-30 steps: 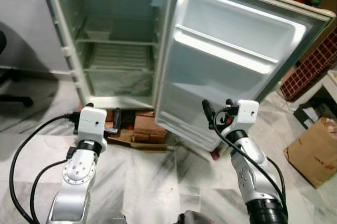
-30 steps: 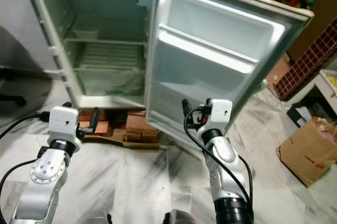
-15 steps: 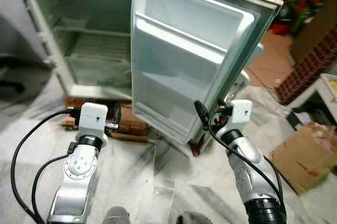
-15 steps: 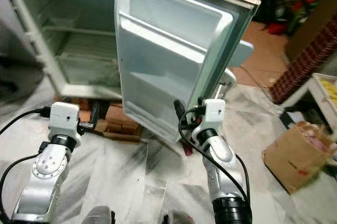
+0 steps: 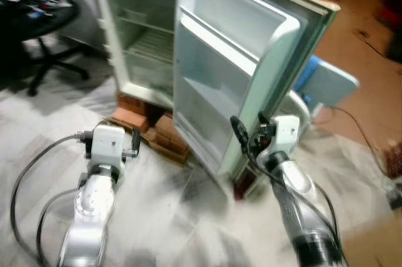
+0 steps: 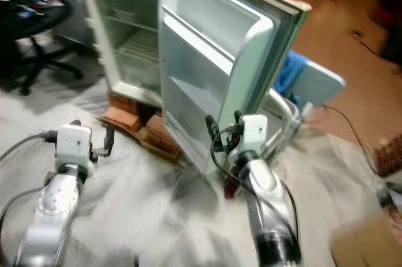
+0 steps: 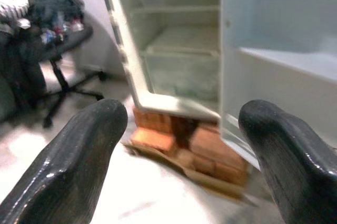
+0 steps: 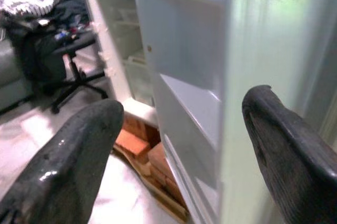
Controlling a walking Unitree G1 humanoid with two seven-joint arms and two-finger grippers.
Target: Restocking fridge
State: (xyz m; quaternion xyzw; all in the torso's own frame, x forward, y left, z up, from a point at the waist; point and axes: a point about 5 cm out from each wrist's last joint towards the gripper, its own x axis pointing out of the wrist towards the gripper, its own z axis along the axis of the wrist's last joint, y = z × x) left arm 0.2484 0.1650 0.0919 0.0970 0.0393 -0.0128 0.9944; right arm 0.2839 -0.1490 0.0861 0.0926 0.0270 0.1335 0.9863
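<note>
Both jaws gape wide, holding nothing. The left gripper (image 5: 130, 144) and right gripper (image 5: 246, 131) sit low before the open fridge (image 5: 147, 41), upper middle. Next job, probably: fetch food.

- One fridge (image 5: 135, 28), standing ahead of both claws.
- One open fridge door (image 5: 232, 72), just beyond the right claw (image 5: 248, 130).
- Two claws: the left claw (image 5: 125, 144) and the right, each with its two black fingers set apart.
- Several bricks (image 5: 147, 125) under the fridge, ahead of the left claw; the number is unclear.
- One office chair (image 5: 44, 28), well off to the left claw's side.
</note>
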